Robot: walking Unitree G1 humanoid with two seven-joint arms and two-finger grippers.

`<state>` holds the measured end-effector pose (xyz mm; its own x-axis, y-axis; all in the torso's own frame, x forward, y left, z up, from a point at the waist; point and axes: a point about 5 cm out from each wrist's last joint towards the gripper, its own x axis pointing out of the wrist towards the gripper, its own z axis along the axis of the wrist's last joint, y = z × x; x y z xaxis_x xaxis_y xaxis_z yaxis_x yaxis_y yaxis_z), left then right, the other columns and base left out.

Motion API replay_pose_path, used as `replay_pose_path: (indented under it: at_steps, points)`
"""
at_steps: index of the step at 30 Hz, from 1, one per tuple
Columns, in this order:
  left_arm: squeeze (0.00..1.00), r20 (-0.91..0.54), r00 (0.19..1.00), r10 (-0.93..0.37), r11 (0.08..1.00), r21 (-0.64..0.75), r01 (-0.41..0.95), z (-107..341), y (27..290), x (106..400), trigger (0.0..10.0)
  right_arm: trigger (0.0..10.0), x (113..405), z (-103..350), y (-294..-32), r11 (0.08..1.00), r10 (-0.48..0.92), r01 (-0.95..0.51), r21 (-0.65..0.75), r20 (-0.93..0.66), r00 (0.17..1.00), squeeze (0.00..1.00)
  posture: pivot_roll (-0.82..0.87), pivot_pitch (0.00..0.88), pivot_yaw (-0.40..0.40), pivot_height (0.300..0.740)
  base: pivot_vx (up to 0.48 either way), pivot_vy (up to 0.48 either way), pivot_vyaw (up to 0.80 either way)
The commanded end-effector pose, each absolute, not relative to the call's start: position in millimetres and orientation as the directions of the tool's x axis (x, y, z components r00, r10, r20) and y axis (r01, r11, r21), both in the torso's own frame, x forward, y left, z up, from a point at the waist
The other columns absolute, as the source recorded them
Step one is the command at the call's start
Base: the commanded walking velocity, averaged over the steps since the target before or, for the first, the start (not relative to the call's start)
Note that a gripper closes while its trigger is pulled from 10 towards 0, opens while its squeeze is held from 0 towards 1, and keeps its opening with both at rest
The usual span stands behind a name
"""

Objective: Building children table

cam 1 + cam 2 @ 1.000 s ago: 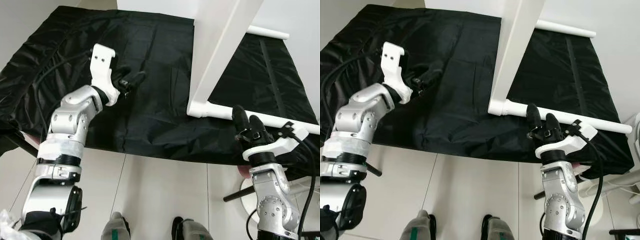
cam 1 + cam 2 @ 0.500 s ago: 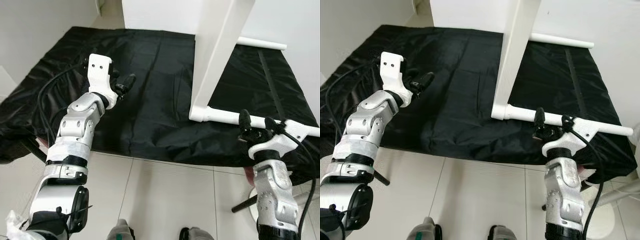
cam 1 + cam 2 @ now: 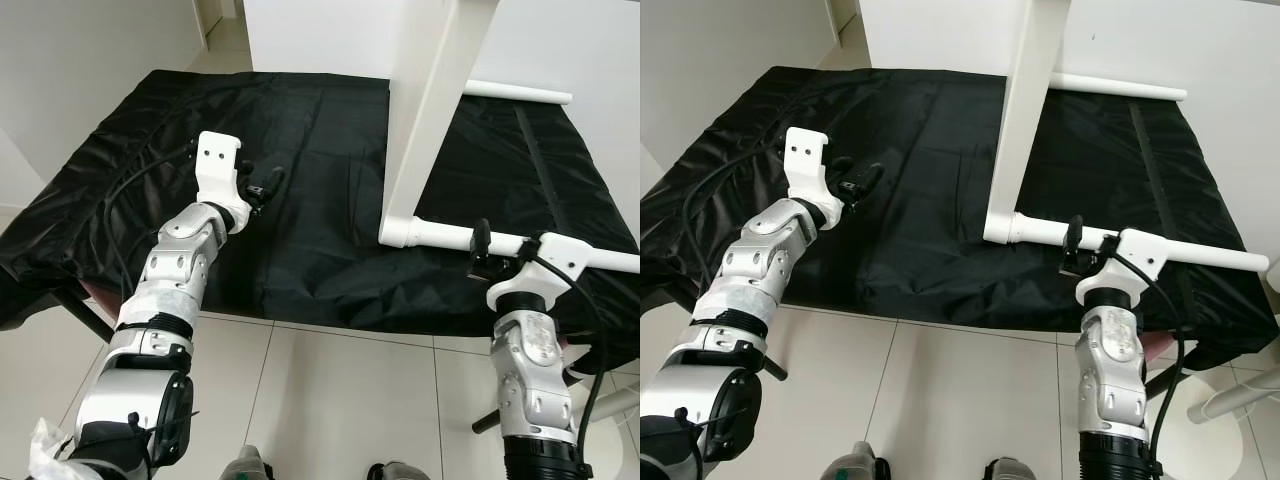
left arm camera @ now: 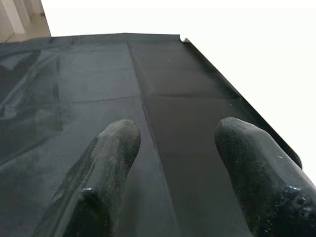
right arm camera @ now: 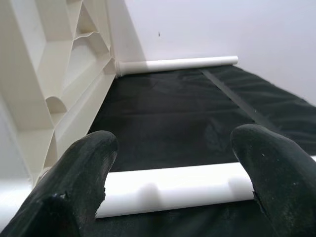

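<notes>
Our released right gripper (image 5: 168,163) hovers above the white round plastic table leg (image 5: 173,190).
Clenching now would probably close on air, not the leg; released left gripper (image 4: 173,163) hovers well left of it.

Both head eyes look steeply down from above, sharing the black sheet (image 3: 300,200) and the white table frame (image 3: 1025,120). The left wrist camera skims close over the sheet; the right wrist camera sits close before the white leg tube (image 5: 168,190).
</notes>
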<state>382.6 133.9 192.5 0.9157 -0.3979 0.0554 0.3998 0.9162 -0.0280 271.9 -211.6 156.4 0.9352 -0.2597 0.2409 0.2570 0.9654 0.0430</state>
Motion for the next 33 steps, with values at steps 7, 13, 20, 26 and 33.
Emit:
replay_pose_path:
  at_steps: [7, 13, 20, 26, 33]
  points:
    - [0.00, 0.037, 0.945, -0.324, 0.946, 0.012, 0.324, 170.1, 136.8, 382.3, 10.0, 10.0, 267.7, 134.5, -222.3, 0.928, -0.369, 0.372, 0.023, 0.195, 0.909, 0.00, 0.04, 0.000, 0.009, 0.740, 0.000, 0.000, 0.00]
    - [0.00, 0.019, 0.952, -0.307, 0.951, -0.024, 0.307, 151.9, 135.2, 377.2, 10.0, 10.0, 257.1, 126.2, -229.3, 0.898, -0.435, 0.438, 0.026, 0.183, 0.881, 0.00, 0.01, 0.000, 0.013, 0.740, 0.000, 0.000, 0.00]
    - [0.00, 0.044, 0.955, -0.292, 0.956, 0.021, 0.292, 140.4, 138.3, 368.0, 10.0, 10.0, 242.0, 111.9, -226.2, 0.901, -0.432, 0.434, 0.027, 0.162, 0.887, 1.00, 0.00, 0.000, 0.020, 0.740, 0.000, 0.000, 0.00]
    - [0.29, 0.048, 0.950, -0.308, 0.951, 0.006, 0.308, 133.7, 134.8, 363.0, 10.0, 10.0, 240.7, 111.1, -224.5, 0.901, -0.427, 0.434, -0.005, 0.169, 0.888, 1.00, 0.00, 0.000, 0.011, 0.740, 0.000, 0.000, 0.00]
    - [1.00, 0.079, 0.946, -0.314, 0.949, -0.008, 0.316, 136.2, 134.2, 360.8, 10.0, 10.0, 244.3, 116.2, -227.8, 0.901, -0.419, 0.432, -0.035, 0.190, 0.888, 0.00, 0.02, 0.000, -0.004, 0.740, 0.000, 0.000, 0.00]
